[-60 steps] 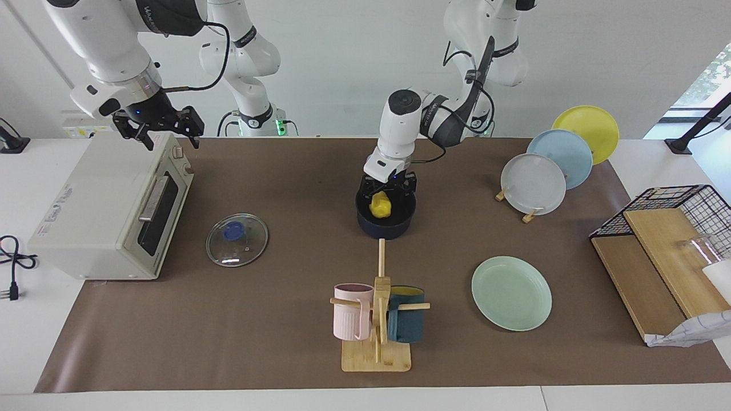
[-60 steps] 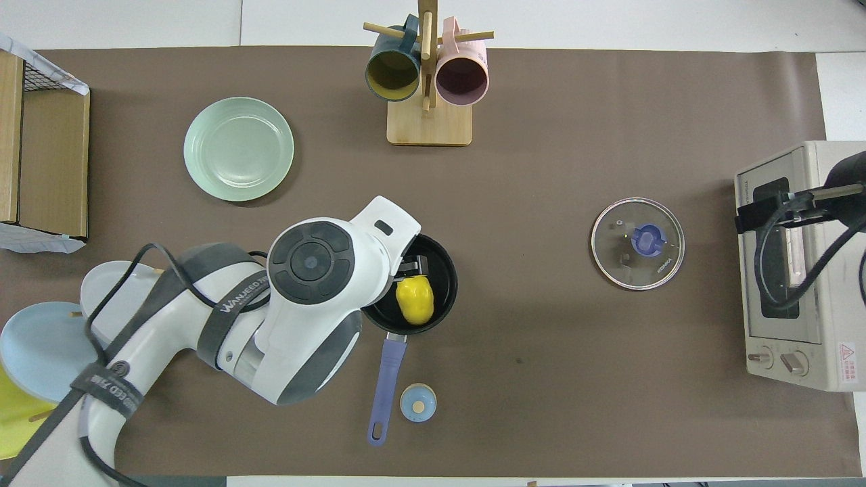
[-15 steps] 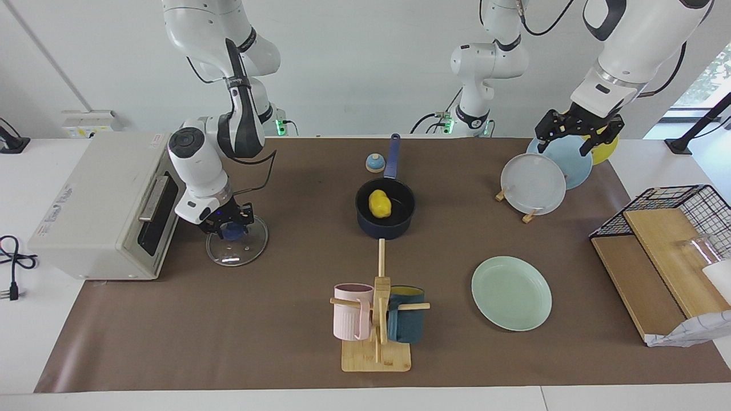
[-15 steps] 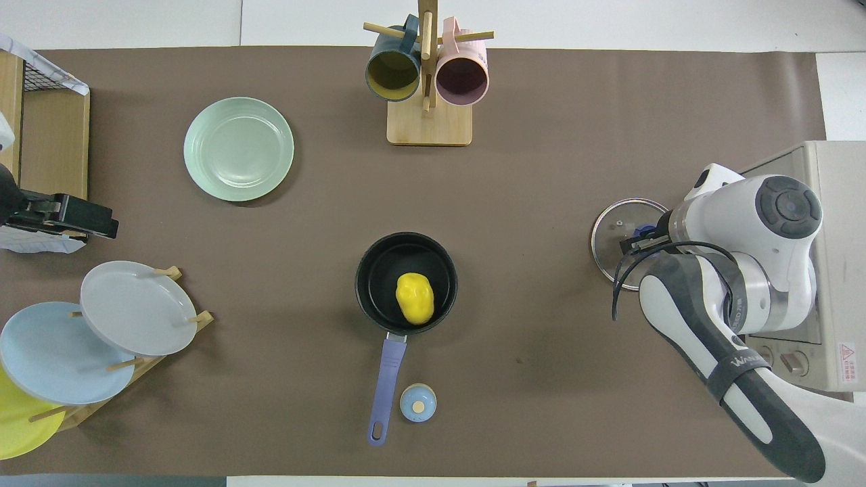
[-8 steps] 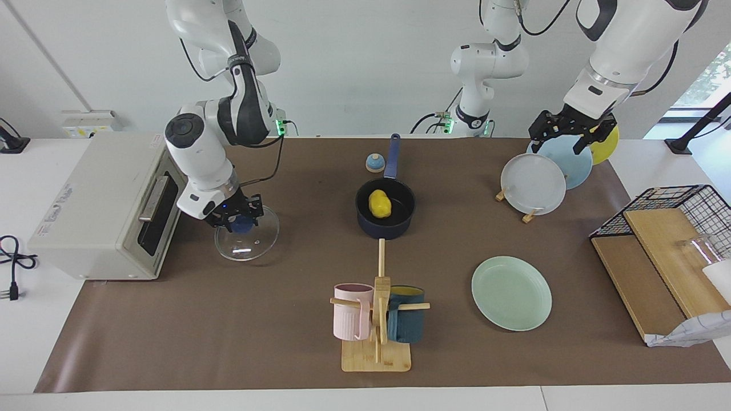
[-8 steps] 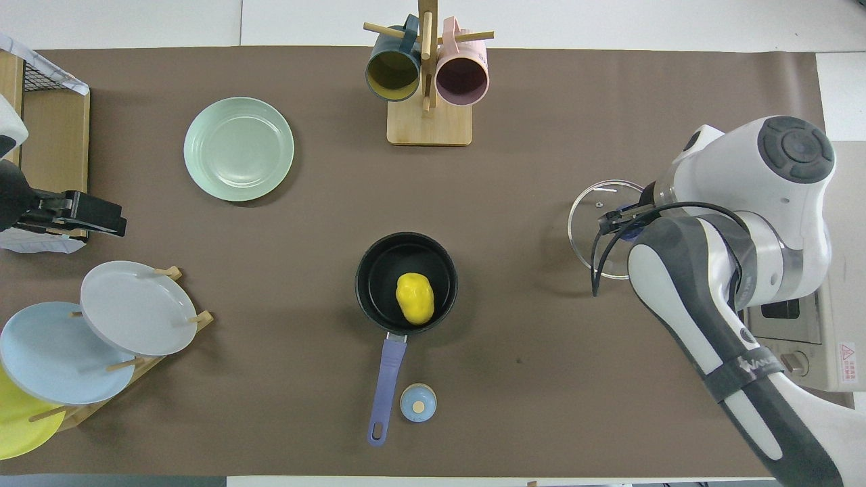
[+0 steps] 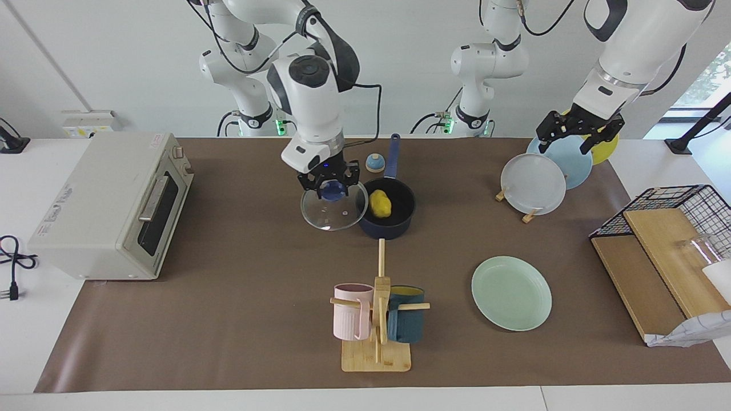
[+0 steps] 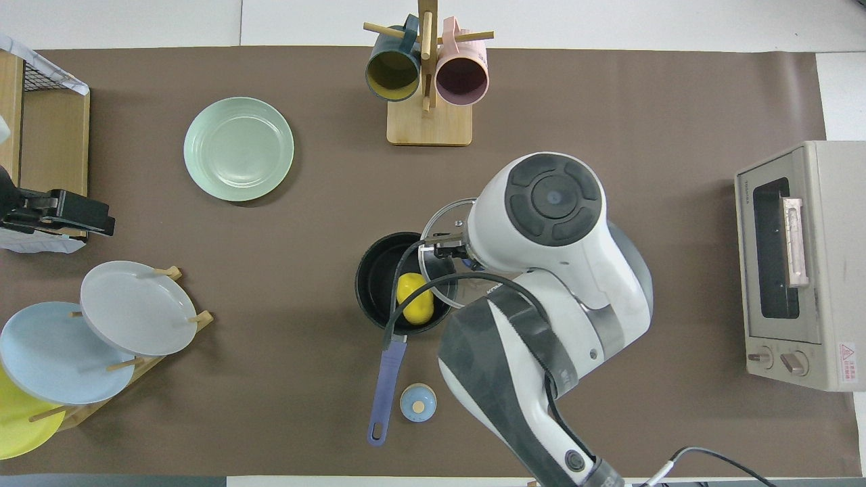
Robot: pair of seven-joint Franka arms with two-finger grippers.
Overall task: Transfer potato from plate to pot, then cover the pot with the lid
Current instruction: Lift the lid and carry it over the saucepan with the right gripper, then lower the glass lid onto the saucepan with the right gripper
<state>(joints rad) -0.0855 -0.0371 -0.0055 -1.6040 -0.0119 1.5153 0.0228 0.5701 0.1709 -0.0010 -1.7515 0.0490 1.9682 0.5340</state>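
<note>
On the toaster oven (image 8: 798, 264) at the right edge of the overhead view, a small red warning triangle sits on a white label at its lower right corner (image 8: 846, 353); the print under it is too small to read. No other lettering can be read.

- Lid (image 7: 333, 209): clear glass, glossy, with a thin metal rim and a blue plastic-looking knob.
- Pot (image 7: 394, 220): dark blue outside, matt black inside.
- Potato (image 7: 379, 204): bright yellow, smooth, plastic-looking.
- Plate (image 7: 511, 293): pale green, smooth, faintly glossy.
- Table cover (image 7: 228, 319): brown, matt, paper-like.
- Mug stand (image 7: 376, 354): pale bare wood.
- Toaster oven (image 7: 97, 200): cream painted metal, satin.
</note>
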